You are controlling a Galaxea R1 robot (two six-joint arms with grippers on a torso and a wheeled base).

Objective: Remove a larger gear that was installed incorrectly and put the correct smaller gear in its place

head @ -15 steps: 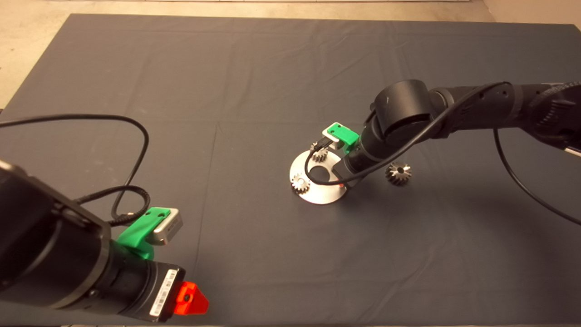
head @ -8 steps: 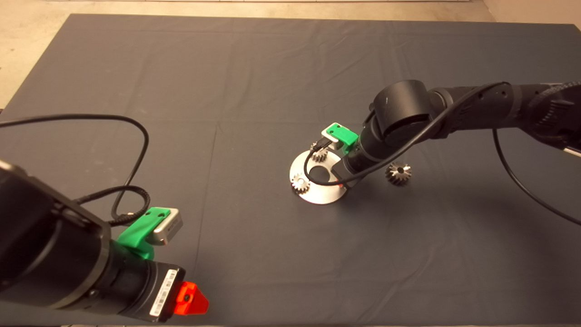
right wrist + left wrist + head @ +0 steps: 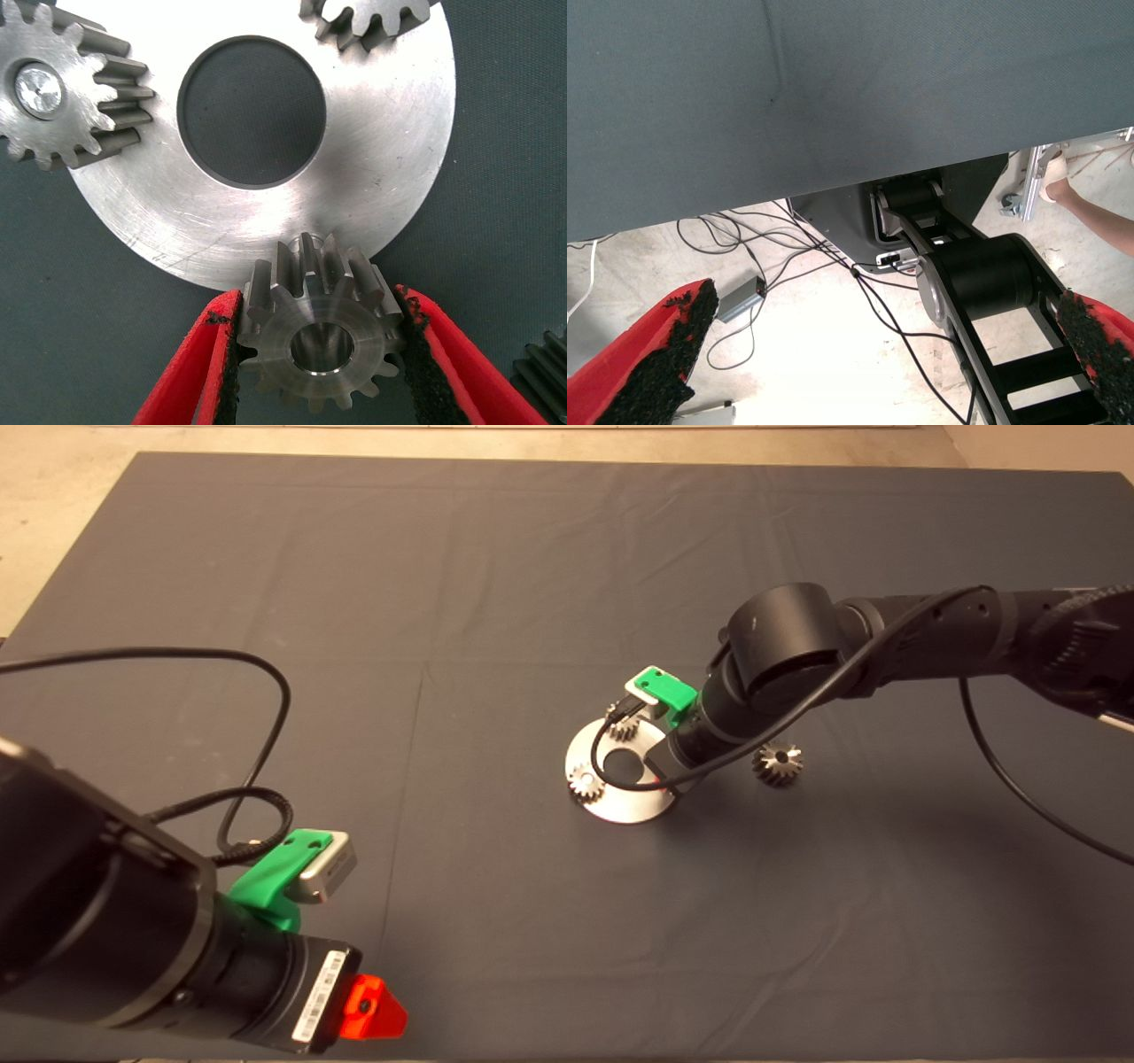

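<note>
My right gripper [image 3: 319,305] is shut on the smaller gear [image 3: 321,341], a grey steel gear with a round centre hole, one pad on each side of it. It holds the gear tilted at the edge of the round silver plate [image 3: 390,177], where a small stub shows just behind its teeth. In the head view the right wrist [image 3: 700,726] covers this gear. The larger gear [image 3: 778,763], with flared shiny teeth, lies on the mat to the right of the plate [image 3: 620,806]; its dark teeth show in the right wrist view [image 3: 545,372].
Two small silver-grey gears sit on the plate, one at its left edge [image 3: 586,782] [image 3: 62,97], one at its far edge [image 3: 623,726] [image 3: 372,22]. The plate has a large centre hole [image 3: 251,111]. My left gripper [image 3: 372,1010] waits open at the lower left.
The right wrist has edged slightly to the left over the plate. The gears on the plate, the larger gear and the left arm have not moved.
</note>
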